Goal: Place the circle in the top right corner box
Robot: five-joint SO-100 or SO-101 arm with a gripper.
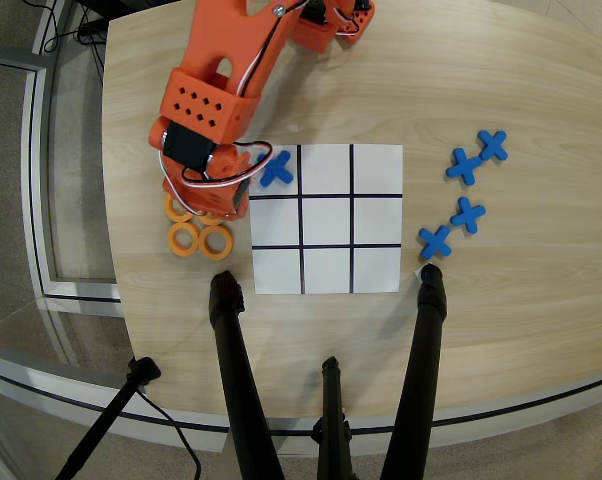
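In the overhead view the orange arm reaches from the table's far edge down to the group of orange rings left of the grid sheet. Its gripper hangs over the upper rings, and the wrist body hides the fingertips. Two lower rings, one beside the other, lie fully in sight. An upper ring peeks out at the arm's left edge. The top right corner box is a bare white cell. A blue X lies in the top left cell.
Several blue X pieces lie right of the grid sheet. Black tripod legs cross the near part of the wooden table. The table's left edge is close to the rings.
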